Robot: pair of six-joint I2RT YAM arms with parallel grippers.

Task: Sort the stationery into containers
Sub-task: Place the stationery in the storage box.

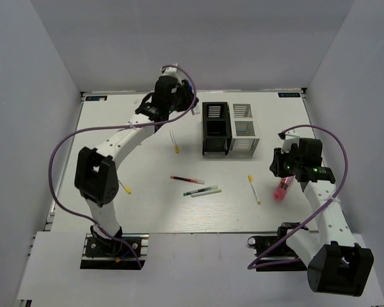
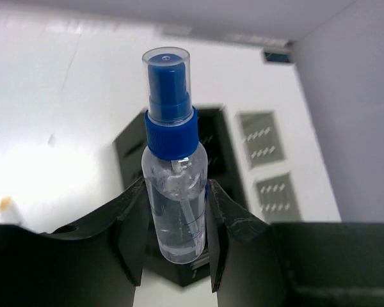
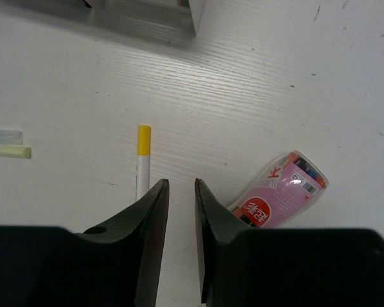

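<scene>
My left gripper [image 1: 179, 97] [image 2: 176, 187] is shut on the clear blue-capped bottle [image 2: 173, 128], held upright in the air just left of the black organiser [image 1: 215, 128] [image 2: 127, 150]. The white-grey organiser [image 1: 244, 128] [image 2: 262, 160] stands against its right side. My right gripper [image 1: 283, 169] [image 3: 181, 185] is empty, its jaws a narrow gap apart, low over the table between a white yellow-tipped pen [image 1: 254, 189] [image 3: 143, 163] and the pink cylinder [image 1: 281, 190] [image 3: 281, 192], which lies on its side.
On the table lie a red pen [image 1: 187, 180], two green-and-white pens [image 1: 201, 191] [image 3: 6, 144], a white yellow-tipped pen [image 1: 174, 142] near the black organiser, and a small yellow-tipped one [image 1: 125, 188] by the left arm. Grey walls enclose the table.
</scene>
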